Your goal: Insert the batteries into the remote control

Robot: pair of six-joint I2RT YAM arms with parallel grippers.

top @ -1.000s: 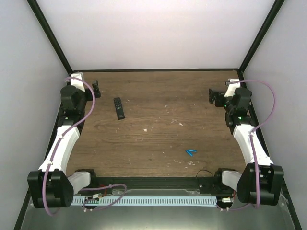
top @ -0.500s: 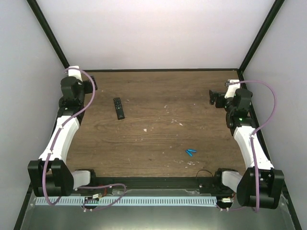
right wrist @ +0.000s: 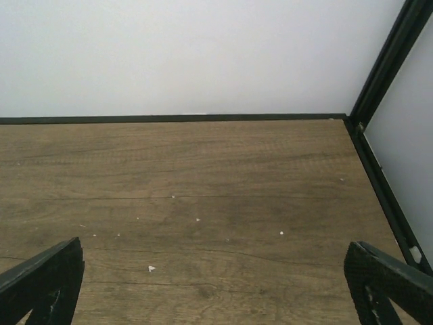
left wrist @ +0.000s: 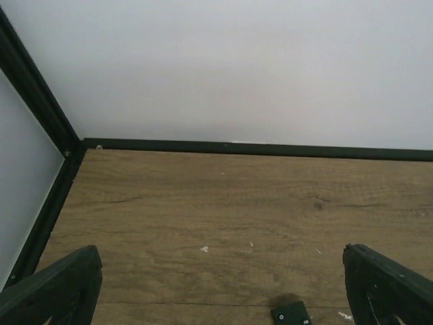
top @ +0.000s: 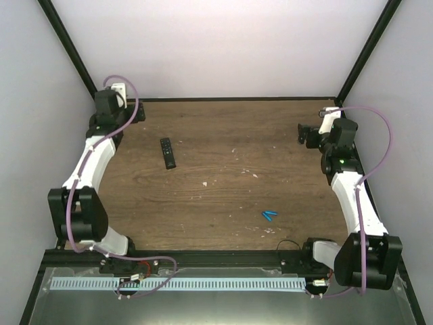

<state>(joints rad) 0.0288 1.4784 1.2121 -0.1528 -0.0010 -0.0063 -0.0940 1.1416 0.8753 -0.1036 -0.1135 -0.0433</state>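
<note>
Wood-grain worktop [top: 223, 196], brown and scuffed with white flecks [top: 205, 183], sits between plain pale walls [top: 216, 47]. Your slim black remote control [top: 168, 153] lies flat on its left side, toward the back. The two small blue cylindrical batteries [top: 269, 215] meet in a V at the right front, well apart from it. Your left gripper [left wrist: 220, 257] and right gripper [right wrist: 213, 247] both stand wide open and empty near the far corners.
</note>
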